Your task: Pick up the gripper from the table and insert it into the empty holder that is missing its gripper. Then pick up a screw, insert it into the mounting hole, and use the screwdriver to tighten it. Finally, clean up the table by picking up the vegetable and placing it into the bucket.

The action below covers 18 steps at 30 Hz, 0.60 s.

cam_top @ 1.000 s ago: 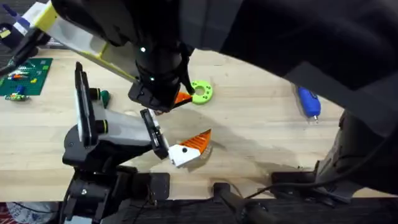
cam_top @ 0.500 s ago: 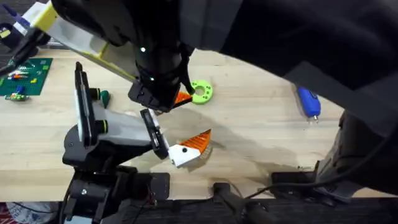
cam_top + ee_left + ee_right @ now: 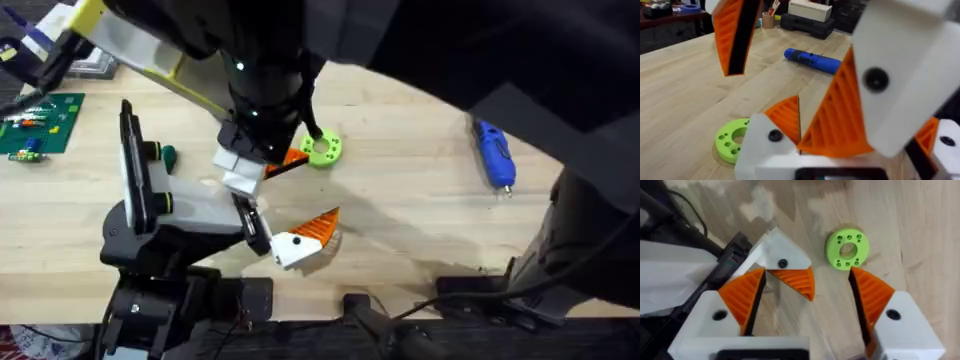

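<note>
Wooden table (image 3: pixel 400 200), unlabelled blue screwdriver (image 3: pixel 495 155), green ring (image 3: pixel 323 148)

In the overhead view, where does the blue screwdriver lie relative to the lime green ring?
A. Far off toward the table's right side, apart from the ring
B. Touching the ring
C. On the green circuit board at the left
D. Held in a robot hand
A: the screwdriver lies alone on bare wood toward the right side of the table, well apart from the lime green ring near the middle, with nothing gripping it.
</note>
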### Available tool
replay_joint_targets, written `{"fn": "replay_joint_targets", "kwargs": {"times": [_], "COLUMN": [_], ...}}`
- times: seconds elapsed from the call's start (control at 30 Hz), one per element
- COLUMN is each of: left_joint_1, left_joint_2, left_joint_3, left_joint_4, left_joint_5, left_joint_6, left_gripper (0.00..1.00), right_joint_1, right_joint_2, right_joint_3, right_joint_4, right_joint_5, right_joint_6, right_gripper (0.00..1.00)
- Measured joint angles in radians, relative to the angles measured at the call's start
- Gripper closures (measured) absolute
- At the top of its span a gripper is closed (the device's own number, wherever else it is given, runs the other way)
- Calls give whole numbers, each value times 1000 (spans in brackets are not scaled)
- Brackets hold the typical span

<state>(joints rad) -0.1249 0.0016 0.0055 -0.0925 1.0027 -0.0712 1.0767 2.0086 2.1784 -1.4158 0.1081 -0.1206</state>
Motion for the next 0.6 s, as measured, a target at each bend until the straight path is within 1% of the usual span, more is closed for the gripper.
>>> {"fn": "replay_joint_targets", "kwargs": {"times": [0.23,0.37,0.6], "left_joint_1": [0,0,0], "left_joint_2": [0,0,0], "left_joint_3": [0,0,0], "left_joint_4": [0,0,0], "left_joint_5": [1,1,2], "left_joint_6": [3,3,3], "left_gripper": [15,15,15], "right_joint_1": [1,-5,-50], "right_joint_2": [-33,-96,-217], "right_joint_3": [0,0,0], "right_joint_4": [-1,-4,-9], "right_joint_5": [-22,-35,-47], "right_joint_6": [1,1,1], "right_gripper": [9,9,9]}}
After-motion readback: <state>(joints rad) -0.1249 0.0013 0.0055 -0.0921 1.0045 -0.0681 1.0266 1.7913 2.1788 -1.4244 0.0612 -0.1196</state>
